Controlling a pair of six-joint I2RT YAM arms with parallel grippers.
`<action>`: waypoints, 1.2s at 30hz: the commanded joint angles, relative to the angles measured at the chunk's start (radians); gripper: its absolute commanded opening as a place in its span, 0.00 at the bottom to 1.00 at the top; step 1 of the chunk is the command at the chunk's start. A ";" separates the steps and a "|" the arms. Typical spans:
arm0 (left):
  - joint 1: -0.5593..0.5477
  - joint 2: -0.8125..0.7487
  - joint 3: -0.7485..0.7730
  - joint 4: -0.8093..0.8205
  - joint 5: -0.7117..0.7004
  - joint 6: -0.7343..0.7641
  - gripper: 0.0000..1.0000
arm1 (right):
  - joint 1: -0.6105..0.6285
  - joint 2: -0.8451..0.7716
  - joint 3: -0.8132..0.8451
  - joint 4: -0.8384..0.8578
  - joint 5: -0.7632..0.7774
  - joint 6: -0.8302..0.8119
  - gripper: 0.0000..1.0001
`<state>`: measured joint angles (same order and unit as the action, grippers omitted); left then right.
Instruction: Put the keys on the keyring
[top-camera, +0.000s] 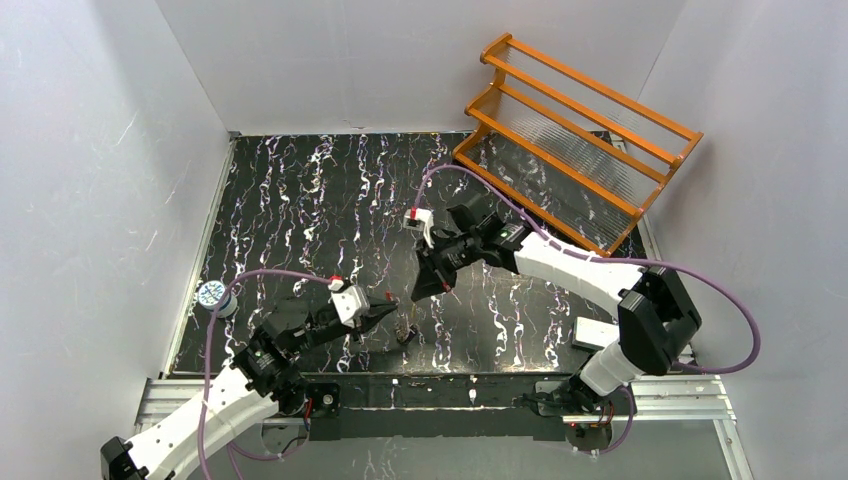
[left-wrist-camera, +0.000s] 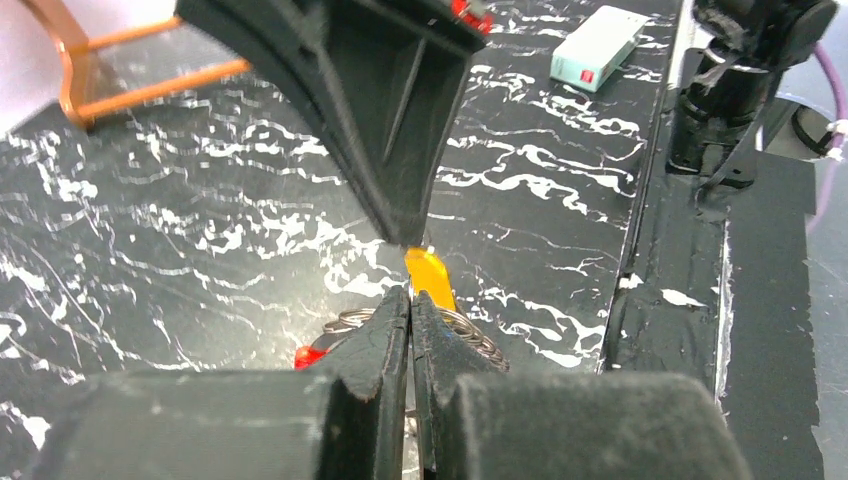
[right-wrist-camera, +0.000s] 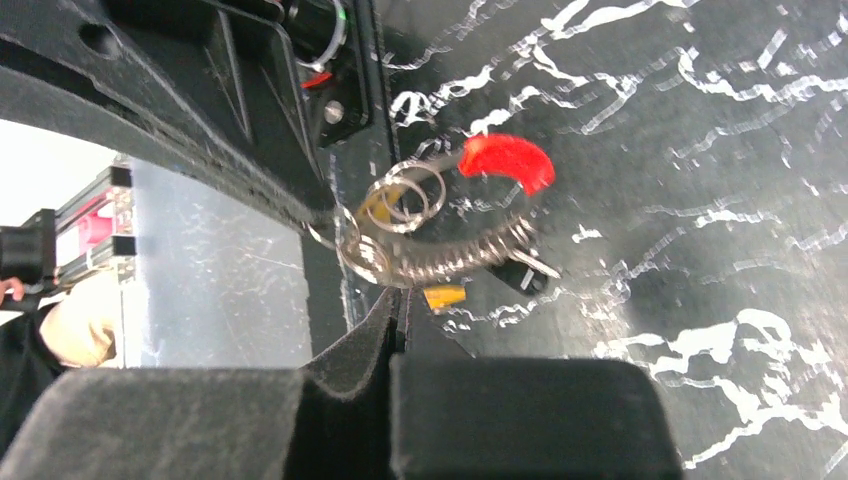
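Tabletop (top-camera: 300, 200) of black marble pattern with white veins, near edge, centre: holding up the thin silvery wire keyring with a short red section (right-wrist-camera: 450, 262) in the clenched left claw (left-wrist-camera: 410, 302), apparently pinching the coiled wire right at the fingertips. Letting the red section arch away on the far side in the right wrist view, with small silvery rings bunching just beside the left claw. Pressing the tip of the right claw (right-wrist-camera: 398, 306), also clenched tight, against the tiny yellow-gold key (left-wrist-camera: 430, 278); not showing clearly whether pinching that key or only touching it. Dangling the tiny silvery key with a small dark part (right-wrist-camera: 523, 275) from the coiled wire, just beside the yellow-gold key. Pointing the two claws toward each other, tips nearly meeting, the left claw reaching in from the left and the right claw from the far right. Sharing the tabletop with an orange slatted rack (top-camera: 575, 140) at the far right corner, a small round blue-and-white object (top-camera: 213, 296) at the left edge and a pale teal box (left-wrist-camera: 598, 45) near the right arm's base, all well apart from the keyring.
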<state>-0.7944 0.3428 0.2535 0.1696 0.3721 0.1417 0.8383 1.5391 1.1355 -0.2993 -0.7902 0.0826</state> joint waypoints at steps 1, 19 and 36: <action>-0.003 0.036 -0.039 0.068 -0.096 -0.098 0.00 | -0.048 -0.063 -0.069 0.073 0.076 0.054 0.01; -0.002 0.356 -0.079 0.236 -0.411 -0.346 0.31 | -0.169 -0.061 -0.212 0.125 0.085 0.097 0.01; -0.003 0.400 0.019 -0.061 -0.682 -0.769 0.79 | -0.181 0.023 -0.224 0.088 0.134 0.096 0.01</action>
<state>-0.7944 0.7425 0.2214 0.2268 -0.2203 -0.4831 0.6659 1.5139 0.9180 -0.2054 -0.6750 0.1802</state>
